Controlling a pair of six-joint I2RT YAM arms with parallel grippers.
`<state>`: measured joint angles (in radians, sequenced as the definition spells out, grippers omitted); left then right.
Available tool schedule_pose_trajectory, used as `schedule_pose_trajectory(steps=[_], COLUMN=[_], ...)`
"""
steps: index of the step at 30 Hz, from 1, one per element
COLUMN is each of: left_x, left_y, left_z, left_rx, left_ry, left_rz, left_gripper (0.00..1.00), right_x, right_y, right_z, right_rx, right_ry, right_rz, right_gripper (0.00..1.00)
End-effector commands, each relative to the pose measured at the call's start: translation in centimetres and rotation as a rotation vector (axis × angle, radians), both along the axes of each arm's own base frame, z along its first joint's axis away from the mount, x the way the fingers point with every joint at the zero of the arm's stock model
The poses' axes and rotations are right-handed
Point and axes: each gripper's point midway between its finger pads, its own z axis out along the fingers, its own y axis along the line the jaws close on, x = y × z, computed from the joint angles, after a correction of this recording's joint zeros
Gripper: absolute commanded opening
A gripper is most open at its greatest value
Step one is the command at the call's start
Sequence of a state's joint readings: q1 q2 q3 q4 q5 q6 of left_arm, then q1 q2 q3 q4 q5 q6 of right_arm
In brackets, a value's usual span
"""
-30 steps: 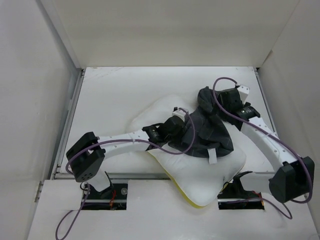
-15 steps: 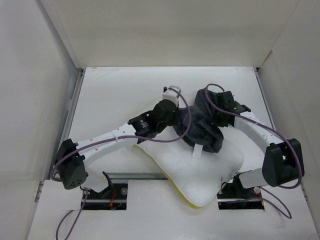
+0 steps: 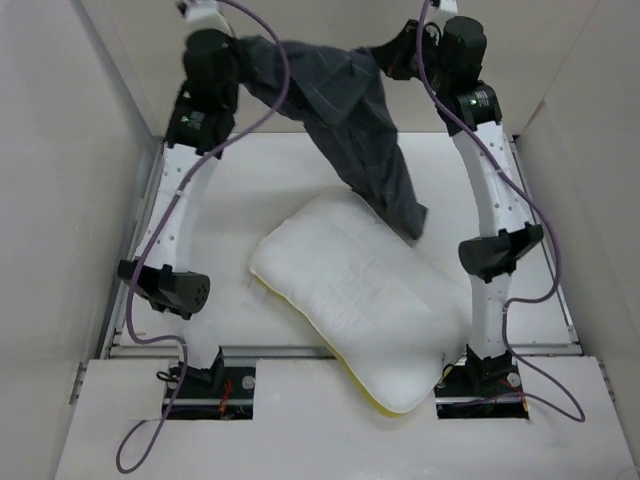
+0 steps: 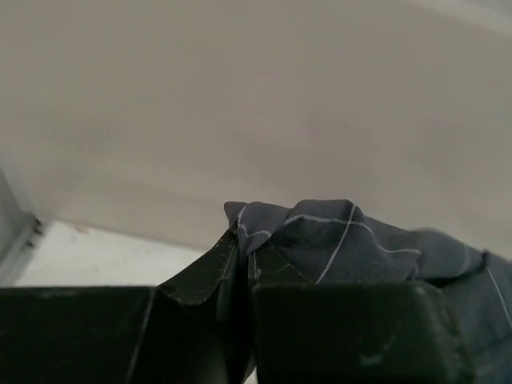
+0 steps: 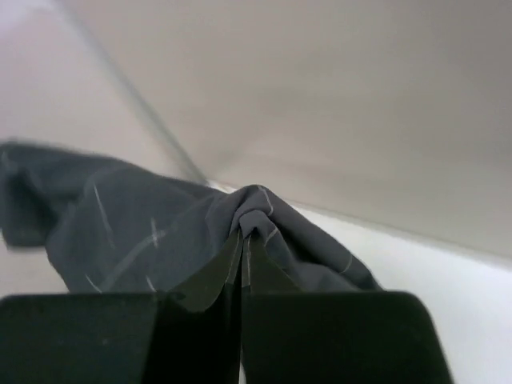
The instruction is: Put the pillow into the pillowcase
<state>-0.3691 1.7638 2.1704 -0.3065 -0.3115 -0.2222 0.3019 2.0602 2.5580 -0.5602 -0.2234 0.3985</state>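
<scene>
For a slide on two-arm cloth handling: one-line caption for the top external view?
Left gripper and right gripper, each shut on the pillowcase, hold it raised over the pillow on the table.

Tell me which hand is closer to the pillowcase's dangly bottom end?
Right. The right hand grips the pillowcase corner on the dangling end's side; the left hand grips the far corner.

Bright, even light was cast from above, and only a soft shadow was left beside the large white quilted pillow [image 3: 360,300]. In the right wrist view the dark charcoal checked fabric pillowcase [image 5: 160,232] was smeared by blur; the black gripper fingers [image 5: 320,336] were defocused.
</scene>
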Motion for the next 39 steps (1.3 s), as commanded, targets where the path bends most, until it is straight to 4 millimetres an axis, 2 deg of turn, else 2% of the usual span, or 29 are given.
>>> schedule_pose_trajectory(steps=[1,2,3,4,7,9,10,11,13,14,15,16,17,18,19,20,21,22,23,25,26,28,29,30,31,34,35,38,39], left_x=[-4.8,-5.4,-8.0,-8.5,-12.4,-13.7,-16.1,-14.8,-15.0,-15.3,-15.3,-15.9,-16.2,-16.1,-17.4,-18.1,-19.8,-21.1,-22.2,-25.4,-26.2,-27.3,-27.1,-26.1,-25.3,-21.9,-20.6,-17.6,-16.2], left_y=[7.0,8.2,11.1,12.2,15.1,15.2,15.1,14.3,12.0,10.3,8.5,4.9,4.1,2.1,-1.1,-2.8,-5.4,-6.9,-8.3,-10.1,-10.3,-10.0,-9.4,-7.8,-6.9,-2.6,-1.0,1.1,3.0], left_z=[12.4,13.5,15.8,15.5,14.2,12.2,12.4,7.6,3.4,-1.8,-3.7,-8.0,-8.0,-11.4,-12.6,-14.0,-15.7,-16.8,-17.9,-20.3,-20.6,-19.7,-19.1,-18.4,-18.4,-18.2,-16.8,-18.2,-17.5], left_rx=[0.002,-0.005,-0.004,-0.002,0.012,-0.004,-0.031,-0.018,-0.076,-0.066,-0.071,-0.071,-0.070,-0.073,-0.082,-0.094,-0.102,-0.112,-0.119,-0.119,-0.140,-0.148,-0.155,-0.168,-0.178,-0.187,-0.204,-0.157,-0.168], left_ry=[-0.260,-0.292,-0.347,-0.347,-0.335,-0.299,-0.321,-0.212,-0.132,-0.032,-0.008,0.077,0.079,0.137,0.169,0.212,0.261,0.301,0.338,0.393,0.402,0.370,0.357,0.358,0.346,0.372,0.354,0.430,0.417], left_rz=[0.105,0.129,0.194,0.223,0.307,0.302,0.277,0.244,0.139,0.072,0.011,-0.128,-0.151,-0.234,-0.407,-0.479,-0.583,-0.648,-0.695,-0.748,-0.744,-0.717,-0.681,-0.564,-0.490,-0.134,-0.050,0.096,0.158], left_gripper=[0.00,0.00,0.00,0.00,0.00,0.00,0.00,0.00,0.00,0.00,0.00,0.00,0.00,0.00,0.00,0.00,0.07,0.19,0.40,0.84,1.00,1.00,1.00,1.00,1.00,1.00,1.00,1.00,1.00], right_x=[-5.2,-5.4,-8.2,-8.6,-7.8,-6.6,-6.2,-6.3,-4.8,-4.5,-3.8,-4.6,-4.8,-5.1,-5.4,-6.0,-6.0,-5.8,-6.7,-7.1,-8.0,-9.7,-10.7,-12.3,-12.6,-15.6,-16.1,-18.5,-19.1], right_y=[6.6,7.4,7.0,7.0,8.3,9.8,10.4,10.8,11.0,10.7,10.1,8.6,8.5,7.5,6.2,5.5,4.3,2.5,1.8,-0.5,-1.8,-3.2,-4.1,-5.1,-5.2,-7.0,-7.3,-6.8,-5.9], right_z=[8.7,8.8,11.9,12.0,8.0,3.3,1.0,-1.2,-9.1,-11.6,-16.4,-21.0,-20.2,-22.6,-23.2,-21.5,-21.2,-22.0,-19.7,-19.3,-20.5,-19.7,-21.7,-22.9,-21.8,-25.1,-26.0,-29.5,-30.2], right_rx=[0.083,0.112,0.167,0.178,0.137,0.103,0.097,0.081,0.043,0.019,-0.017,-0.098,-0.113,-0.151,-0.175,-0.190,-0.198,-0.224,-0.225,-0.225,-0.242,-0.252,-0.276,-0.295,-0.280,-0.332,-0.342,-0.366,-0.358], right_ry=[-0.343,-0.368,-0.427,-0.462,-0.415,-0.303,-0.242,-0.198,-0.014,0.040,0.151,0.271,0.237,0.294,0.324,0.288,0.285,0.306,0.263,0.285,0.334,0.344,0.391,0.421,0.402,0.483,0.500,0.566,0.579], right_rz=[0.408,0.461,0.503,0.517,0.567,0.657,0.692,0.742,0.718,0.687,0.617,0.563,0.567,0.513,0.480,0.450,0.406,0.322,0.293,0.182,0.147,0.096,0.066,0.038,0.033,-0.003,-0.011,0.085,0.132], right_gripper=[0.00,0.00,0.00,0.00,0.00,0.00,0.00,0.00,0.00,0.00,0.04,0.08,0.08,0.13,0.17,0.23,0.30,0.56,0.99,0.99,0.99,0.99,0.99,0.99,0.99,0.99,0.99,0.99,0.99])
